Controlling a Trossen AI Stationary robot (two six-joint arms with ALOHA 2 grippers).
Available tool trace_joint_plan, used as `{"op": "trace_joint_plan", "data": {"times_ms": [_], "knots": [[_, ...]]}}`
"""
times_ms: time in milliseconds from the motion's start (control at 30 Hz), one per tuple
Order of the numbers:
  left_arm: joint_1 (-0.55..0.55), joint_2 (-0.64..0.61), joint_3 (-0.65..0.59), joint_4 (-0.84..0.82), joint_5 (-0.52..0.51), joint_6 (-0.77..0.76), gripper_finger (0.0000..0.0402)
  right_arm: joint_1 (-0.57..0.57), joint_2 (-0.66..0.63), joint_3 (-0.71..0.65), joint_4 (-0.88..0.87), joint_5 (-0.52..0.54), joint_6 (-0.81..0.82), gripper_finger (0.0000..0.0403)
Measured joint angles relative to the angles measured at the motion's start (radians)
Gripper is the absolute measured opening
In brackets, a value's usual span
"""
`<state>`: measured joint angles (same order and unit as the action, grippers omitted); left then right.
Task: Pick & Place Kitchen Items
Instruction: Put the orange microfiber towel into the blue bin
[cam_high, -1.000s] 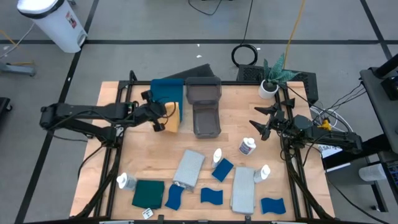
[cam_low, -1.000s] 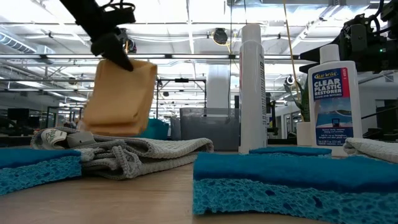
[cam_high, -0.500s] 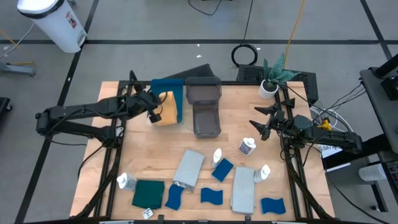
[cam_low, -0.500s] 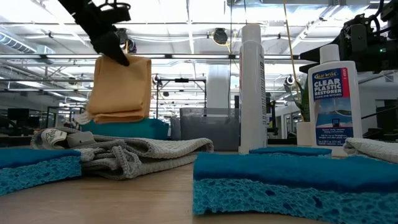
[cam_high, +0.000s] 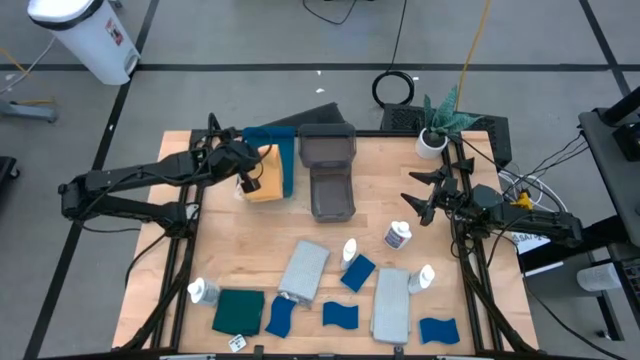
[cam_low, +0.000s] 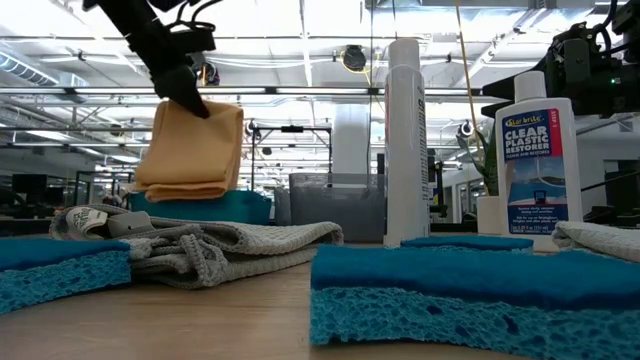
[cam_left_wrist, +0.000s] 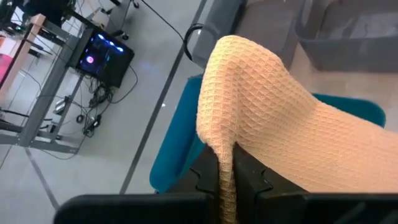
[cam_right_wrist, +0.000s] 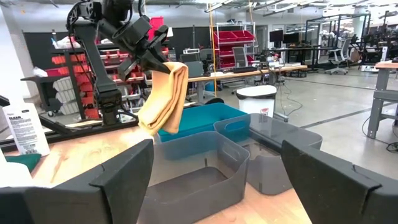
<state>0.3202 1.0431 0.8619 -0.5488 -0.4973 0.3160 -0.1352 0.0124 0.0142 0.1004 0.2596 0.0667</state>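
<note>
Left wrist view: our left gripper (cam_left_wrist: 227, 180) pinches the orange cloth (cam_left_wrist: 267, 124) by one edge; soft and light, it droops below, over the blue tray (cam_high: 283, 152).

A big open workshop or robotics lab: exposed ceiling trusses (cam_low: 300, 95) with strip lights, red parts bins (cam_right_wrist: 233, 43) on racks, workbenches, concrete floor (cam_high: 250, 40) marked with tape.

Blue tray (cam_high: 285, 170), two grey bins (cam_high: 330, 170), potted plant (cam_high: 440, 125) along table's far edge.
</note>
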Motion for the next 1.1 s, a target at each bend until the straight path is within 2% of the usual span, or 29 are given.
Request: {"op": "trace_joint_plan", "data": {"times_ms": [100, 233, 500, 733, 933, 1100], "knots": [[-0.002, 0.000, 0.000, 0.048, -0.008, 0.023, 0.0017, 0.000, 0.000, 0.000, 0.000, 0.000, 0.000, 0.0334], [-0.018, -0.001, 0.000, 0.136, -0.077, 0.099, 0.0033, 0.000, 0.000, 0.000, 0.000, 0.000, 0.000, 0.0334], [-0.057, -0.001, 0.000, 0.228, -0.156, 0.219, 0.0012, 0.000, 0.000, 0.000, 0.000, 0.000, 0.000, 0.0334], [-0.082, -0.001, 0.000, 0.228, -0.203, 0.212, 0.0036, 0.000, 0.000, 0.000, 0.000, 0.000, 0.000, 0.0334], [-0.096, -0.001, 0.000, 0.191, -0.176, 0.158, 0.0012, 0.000, 0.000, 0.000, 0.000, 0.000, 0.000, 0.0334], [-0.117, -0.005, 0.000, 0.169, -0.178, 0.131, 0.0023, 0.000, 0.000, 0.000, 0.000, 0.000, 0.000, 0.0334]]}}
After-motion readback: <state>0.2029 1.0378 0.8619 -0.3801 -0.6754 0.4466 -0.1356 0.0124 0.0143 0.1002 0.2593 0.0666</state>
